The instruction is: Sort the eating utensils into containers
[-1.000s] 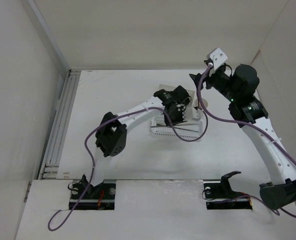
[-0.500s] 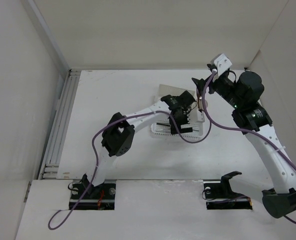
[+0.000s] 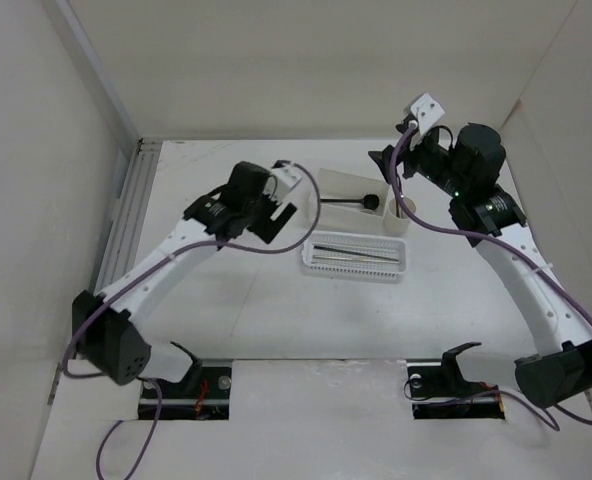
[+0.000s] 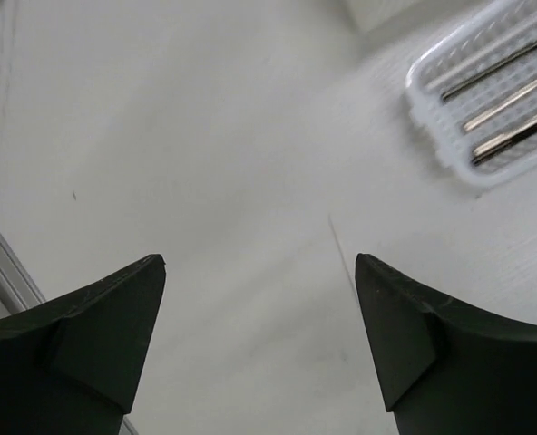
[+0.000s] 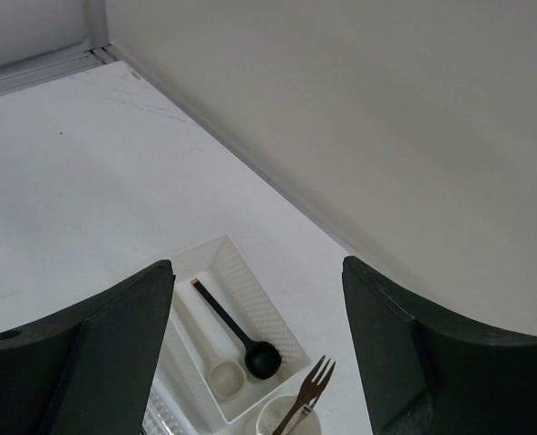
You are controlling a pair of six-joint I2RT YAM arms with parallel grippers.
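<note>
White box (image 5: 267, 304) holds black spoon (image 5: 229, 323) and beige spoon (image 5: 224, 376). Fork (image 5: 316, 373) stands in cup (image 5: 270, 417). Mesh basket (image 4: 424, 101) holds sticks (image 4: 513, 98). Left gripper (image 4: 259, 263) and right gripper (image 5: 257, 265) both spread wide, nothing between fingers.

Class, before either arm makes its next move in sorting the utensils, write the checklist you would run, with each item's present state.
1. Left end effector open, empty: ok.
2. Right end effector open, empty: ok.
3. Black spoon and beige spoon inside square box: ok.
4. Fork standing in cup: ok.
5. Sticks lying in mesh basket: ok.
6. No utensil left loose on the table: cannot tell; parts of it are hidden.
</note>
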